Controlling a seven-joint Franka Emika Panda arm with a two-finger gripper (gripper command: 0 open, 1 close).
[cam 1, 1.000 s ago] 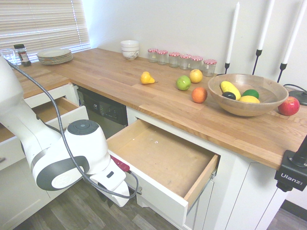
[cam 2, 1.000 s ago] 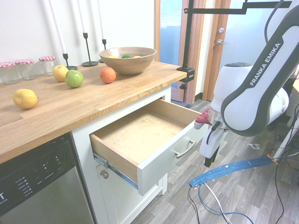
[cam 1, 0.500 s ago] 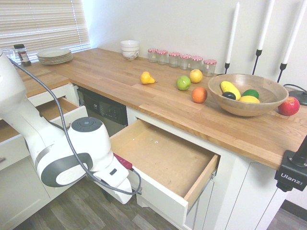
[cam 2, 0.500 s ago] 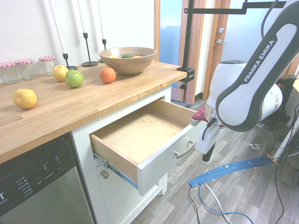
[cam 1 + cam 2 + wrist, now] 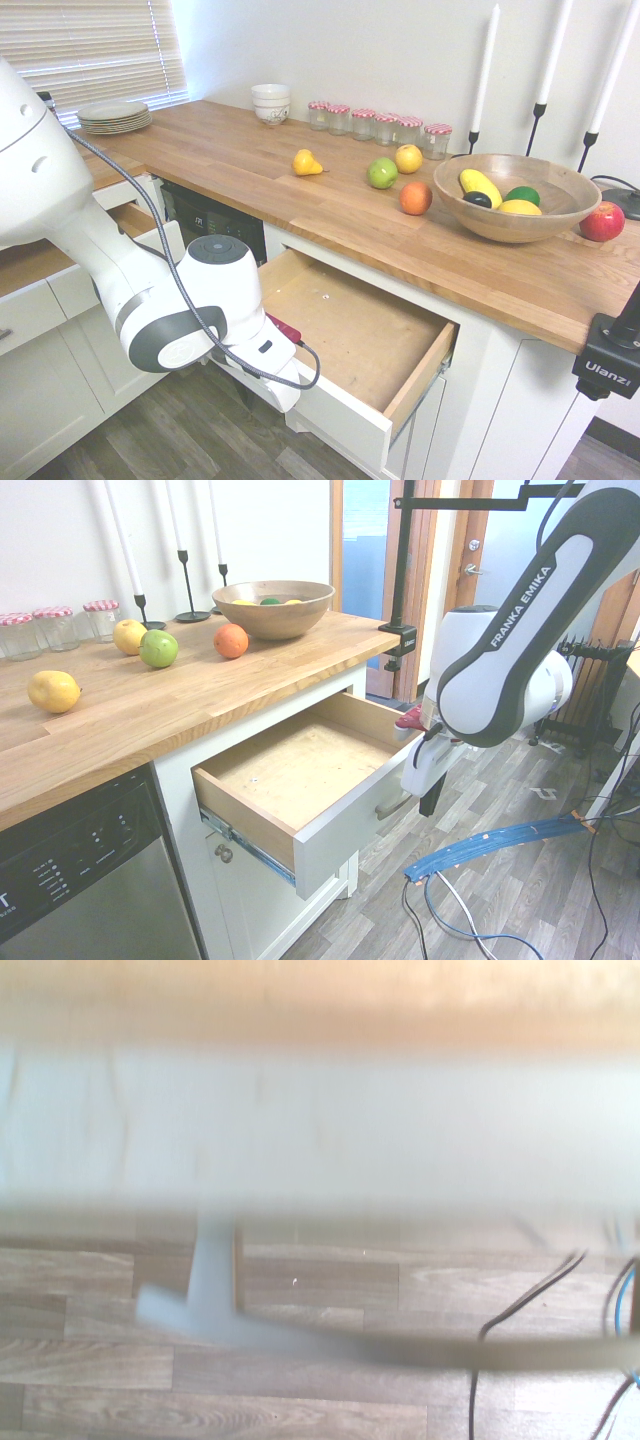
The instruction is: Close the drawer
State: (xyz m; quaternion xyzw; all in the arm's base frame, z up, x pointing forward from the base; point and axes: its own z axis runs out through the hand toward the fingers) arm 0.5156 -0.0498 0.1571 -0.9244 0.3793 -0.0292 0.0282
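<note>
The drawer stands pulled far out under the wooden counter, with nothing in it and its light wood bottom bare. Its flat white front carries a curved silver handle. My gripper hangs fingers-down at the outer face of that front, just beside the handle, and it is shut on nothing. Whether it touches the front I cannot tell. In the first exterior view the arm's white hand covers the front's left end. The wrist view shows the white front as a blur, with the handle before it over the wood floor.
A narrower white drawer stands open left of the black dishwasher. The counter holds loose fruit, a wooden bowl of fruit, jars, candlesticks, bowls and plates. A black clamp sits on the counter's right end.
The arm has swung in from the floor side toward the drawer front, and the fingers have come together. The drawer itself has not moved.
</note>
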